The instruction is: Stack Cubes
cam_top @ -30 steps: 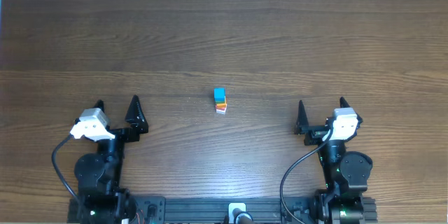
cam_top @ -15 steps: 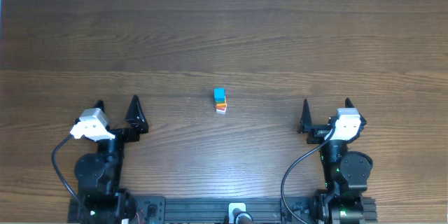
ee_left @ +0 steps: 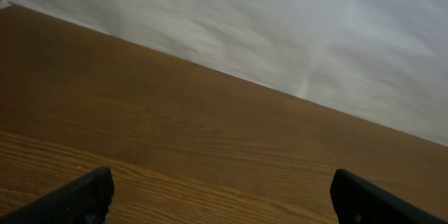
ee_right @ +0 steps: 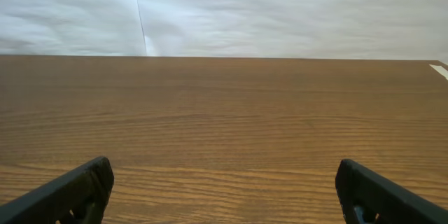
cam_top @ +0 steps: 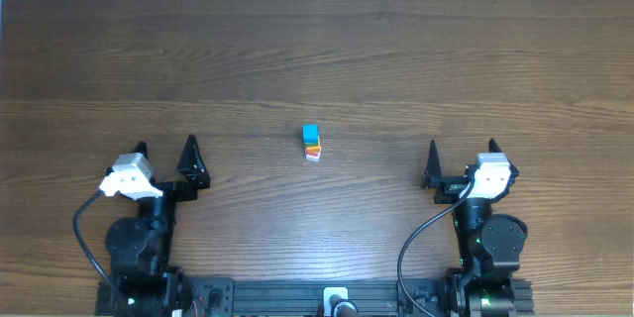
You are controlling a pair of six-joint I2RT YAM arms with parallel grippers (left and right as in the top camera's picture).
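Cube stack (cam_top: 312,144): blue atop orange | left gripper (cam_top: 165,144), right gripper (cam_top: 460,145): spread apart, empty, parked well clear, likely sparing the stack.

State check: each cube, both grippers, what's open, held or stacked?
blue cube: stacked, top of the pile.
orange cube: stacked, directly under the blue cube.
pale cube: bottom of the stack, colour hard to tell.
left gripper: jaws open, empty, apart from the stack.
right gripper: jaws open, empty, apart from the stack.

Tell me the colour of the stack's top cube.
The small top cube is blue, best seen in the top view.
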